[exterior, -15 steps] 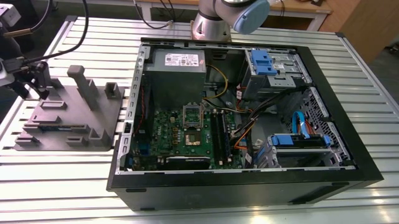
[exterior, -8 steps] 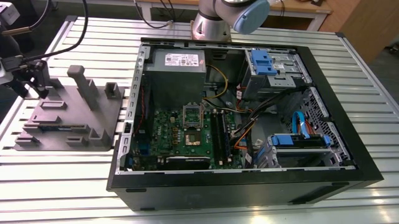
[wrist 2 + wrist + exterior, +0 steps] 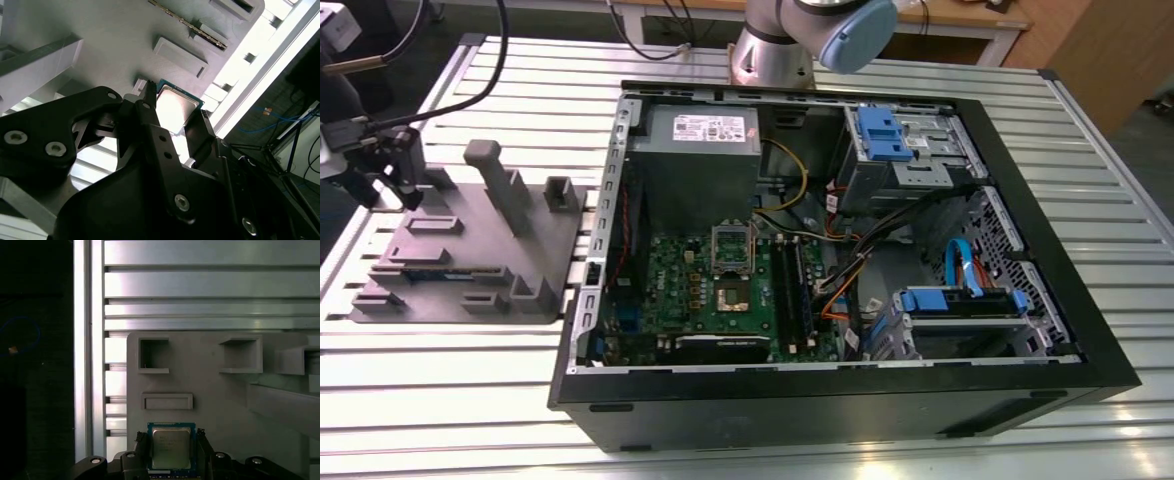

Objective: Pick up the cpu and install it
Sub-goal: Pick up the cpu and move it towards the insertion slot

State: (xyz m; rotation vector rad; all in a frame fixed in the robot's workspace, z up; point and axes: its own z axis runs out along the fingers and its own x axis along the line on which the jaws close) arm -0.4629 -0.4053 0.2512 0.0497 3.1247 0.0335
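Laid out in the exterior view: a slatted metal counter carrying an open black computer case and, just beside it on the exterior view's left, a grey fixture block. Inside the case, a green motherboard with its square socket near the middle, a grey power supply beyond it, blue drive brackets toward the exterior view's right, and loose orange, yellow and black cables between them. Behind the case, the arm rising from the counter. Given by both wrist views instead, close up: the hand over the fixture block, its dark fingers drawn in narrowly against two opposite edges of the cpu, gripping it with the silver top up and the green rim showing around it. Same grasp from a slant in the second wrist view, with the cpu bright between the fingers. Cannot tell whether lifted clear of the block or resting on it. In the first wrist view, beyond the cpu, two square pockets and a shallow slot moulded into the block.
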